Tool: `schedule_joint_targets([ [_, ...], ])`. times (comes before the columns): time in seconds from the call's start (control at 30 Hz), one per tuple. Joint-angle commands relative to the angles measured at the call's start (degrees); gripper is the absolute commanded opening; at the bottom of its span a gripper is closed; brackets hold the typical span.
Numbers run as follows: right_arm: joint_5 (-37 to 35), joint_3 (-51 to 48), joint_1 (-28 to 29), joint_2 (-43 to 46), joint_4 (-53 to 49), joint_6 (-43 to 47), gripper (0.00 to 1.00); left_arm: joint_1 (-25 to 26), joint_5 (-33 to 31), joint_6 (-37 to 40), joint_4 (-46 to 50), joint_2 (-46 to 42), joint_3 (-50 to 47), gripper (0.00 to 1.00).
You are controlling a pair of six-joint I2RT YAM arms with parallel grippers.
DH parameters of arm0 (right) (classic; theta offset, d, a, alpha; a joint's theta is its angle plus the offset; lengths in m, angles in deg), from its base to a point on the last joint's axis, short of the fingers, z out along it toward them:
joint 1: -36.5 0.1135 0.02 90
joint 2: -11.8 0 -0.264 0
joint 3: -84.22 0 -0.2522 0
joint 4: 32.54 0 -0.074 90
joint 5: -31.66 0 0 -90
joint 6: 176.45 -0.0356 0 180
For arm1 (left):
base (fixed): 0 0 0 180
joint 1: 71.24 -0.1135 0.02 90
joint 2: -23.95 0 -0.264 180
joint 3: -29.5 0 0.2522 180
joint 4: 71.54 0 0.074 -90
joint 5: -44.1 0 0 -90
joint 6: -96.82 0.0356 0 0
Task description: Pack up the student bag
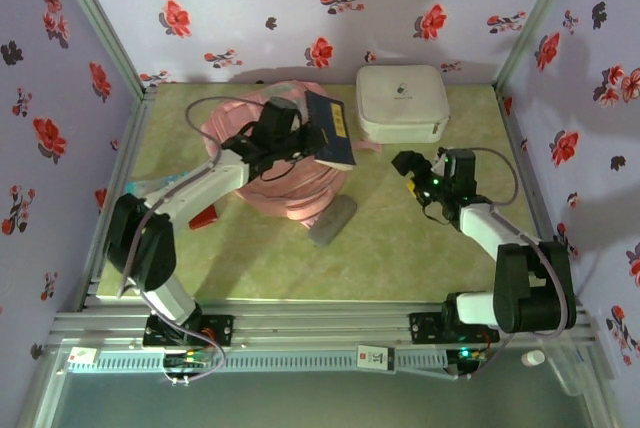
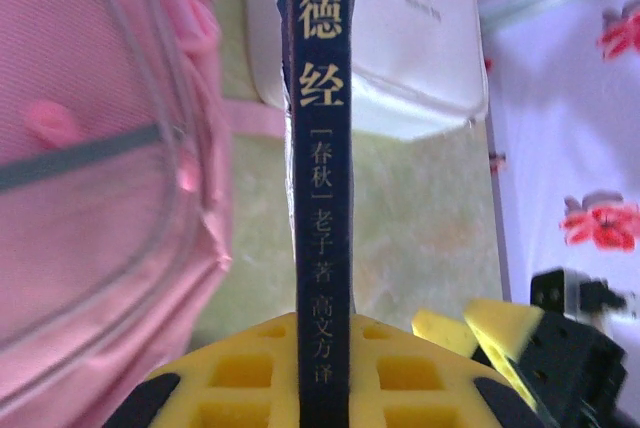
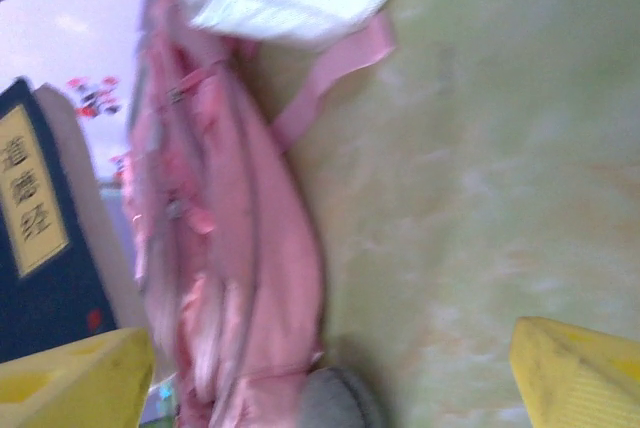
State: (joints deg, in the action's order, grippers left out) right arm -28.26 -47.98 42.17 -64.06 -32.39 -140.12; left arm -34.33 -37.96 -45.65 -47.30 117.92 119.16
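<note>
The pink bag point(image 1: 295, 198) lies flat on the far left-centre part of the worktop point(image 1: 400, 258), close to its far edge, and one pink strap reaches to the near left corner of a white case point(image 1: 402, 103) that sits against the far edge, right of centre. The left gripper point(image 1: 298, 143) hangs over the bag, clenched on a dark blue book point(image 1: 330, 128). In the left wrist view the book's spine, with gold Chinese lettering, stands upright between the yellow pads point(image 2: 240, 378). The right gripper point(image 1: 410, 173) hovers above the right part of the worktop, just in front of the case, released, its yellow fingers point(image 3: 580, 368) spread wide with nothing between them. A small grey object point(image 1: 333, 220) lies just beside the bag's near side, and a small red object point(image 1: 203, 216) lies near the left arm.
</note>
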Motion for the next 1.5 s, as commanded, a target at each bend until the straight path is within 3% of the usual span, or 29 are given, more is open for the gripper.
schedule_joint_targets([
  [0.0, 3.2, -0.6, 3.8, -0.2, 12.9, -9.0, 0.99, -1.4, -4.9, -2.5, -8.3, -5.7, -4.6, 0.0],
  [0.23, 3.4, 4.3, 12.4, -4.2, 21.7, -17.0, 0.99, -2.9, -5.4, -7.4, -19.1, -12.6, -12.5, 0.0],
  [0.43, 2.2, 9.9, 19.7, -8.2, 26.7, -22.4, 0.99, -3.1, -6.7, -15.0, -35.8, -17.2, -22.0, 0.0],
  [0.77, -3.0, 16.5, 26.7, -16.6, 36.8, -31.1, 0.96, -3.1, -7.2, -18.5, -40.9, -19.1, -24.2, 0.0],
  [0.97, -5.9, 17.3, 27.1, -21.2, 46.9, -38.8, 0.79, -3.1, -7.3, -20.2, -44.5, -18.9, -26.1, 0.0],
  [1.37, -8.2, 15.9, 27.3, -21.7, 53.4, -38.7, 0.35, -3.2, -7.2, -19.4, -44.3, -19.5, -26.9, 0.0],
  [1.47, -8.5, 15.3, 27.3, -20.3, 50.9, -36.5, 0.24, -3.4, -7.2, -18.4, -42.1, -20.2, -27.1, 0.15],
])
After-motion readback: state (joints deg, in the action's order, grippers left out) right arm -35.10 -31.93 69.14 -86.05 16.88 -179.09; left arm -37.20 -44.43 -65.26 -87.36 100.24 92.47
